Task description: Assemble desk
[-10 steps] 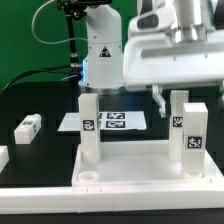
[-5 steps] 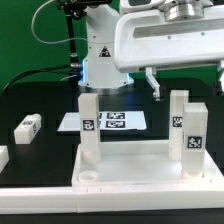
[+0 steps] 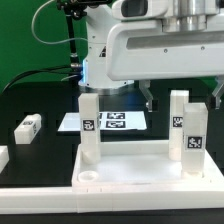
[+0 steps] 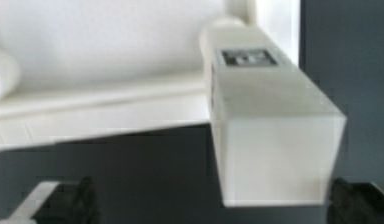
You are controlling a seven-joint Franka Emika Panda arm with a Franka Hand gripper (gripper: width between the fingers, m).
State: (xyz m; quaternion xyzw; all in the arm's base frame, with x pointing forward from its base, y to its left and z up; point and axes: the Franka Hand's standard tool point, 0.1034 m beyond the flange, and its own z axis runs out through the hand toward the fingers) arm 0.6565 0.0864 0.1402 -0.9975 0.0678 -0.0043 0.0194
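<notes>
Ana: Jaws have shifted toward the exterior view's left since a second ago. They hang wide and empty, one fingertip (image 3: pixel 147 98) on each side of the right leg post (image 3: pixel 187 132).

Ben: Desk status?

Ana: Tabletop panel (image 3: pixel 130 172) lies flat on the dark worktop (image 3: pixel 40 150). Right post and left post (image 3: pixel 89 130) stand upright on it. A third leg (image 3: pixel 27 127) lies loose, well apart.

Ben: Advice for the grab?

Ana: Likely a grasp on that right post. Centre it, descend straight, close on the flat sides. Square section, smooth hard white plastic, small tags. Slippery, I'd judge.
</notes>
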